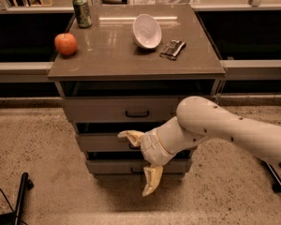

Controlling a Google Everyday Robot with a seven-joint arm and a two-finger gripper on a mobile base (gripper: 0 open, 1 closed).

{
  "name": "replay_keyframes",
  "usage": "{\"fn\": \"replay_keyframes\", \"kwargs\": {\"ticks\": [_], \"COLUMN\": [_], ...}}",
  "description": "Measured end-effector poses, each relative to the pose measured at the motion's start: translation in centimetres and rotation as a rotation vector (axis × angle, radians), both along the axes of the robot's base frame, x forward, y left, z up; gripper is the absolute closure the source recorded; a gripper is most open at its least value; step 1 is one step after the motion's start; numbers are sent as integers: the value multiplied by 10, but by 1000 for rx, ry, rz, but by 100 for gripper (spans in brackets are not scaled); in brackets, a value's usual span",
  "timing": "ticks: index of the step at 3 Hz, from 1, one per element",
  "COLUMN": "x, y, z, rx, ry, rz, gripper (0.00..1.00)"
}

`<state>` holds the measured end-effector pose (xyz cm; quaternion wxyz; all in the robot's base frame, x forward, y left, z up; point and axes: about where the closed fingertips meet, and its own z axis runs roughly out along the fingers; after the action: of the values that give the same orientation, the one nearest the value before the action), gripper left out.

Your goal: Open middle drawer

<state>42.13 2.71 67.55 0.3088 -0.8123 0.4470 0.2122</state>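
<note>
The middle drawer (100, 142) is the grey-brown front in the middle of the cabinet, and it looks closed. Its handle is hidden behind my gripper. My gripper (140, 159) is open, right in front of the drawer's centre. One yellowish finger (130, 137) is in front of the drawer. The other finger (152, 179) hangs down in front of the bottom drawer (110, 166). My white arm (215, 125) reaches in from the right.
The top drawer (107, 109) with its dark handle (137, 113) is shut above. On the cabinet top (112, 60) are an apple (65, 44), a can (82, 11), a tipped white bowl (147, 31) and a small dark object (173, 49). A black pole (21, 196) lies on the floor at the lower left.
</note>
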Motion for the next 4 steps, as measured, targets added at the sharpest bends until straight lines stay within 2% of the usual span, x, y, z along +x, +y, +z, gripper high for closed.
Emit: {"fn": "replay_keyframes", "kwargs": {"ticks": [1,2,3,4], "x": [31,60,79,79], "y": [-6,2,13,13], "z": [-53,-116,-163,-163], "rx": [68,144,178,178], "ry": [-11,-15,-5,-5], "rz": [-42,-87,-136,-136], "gripper": [0,0,0,0]}}
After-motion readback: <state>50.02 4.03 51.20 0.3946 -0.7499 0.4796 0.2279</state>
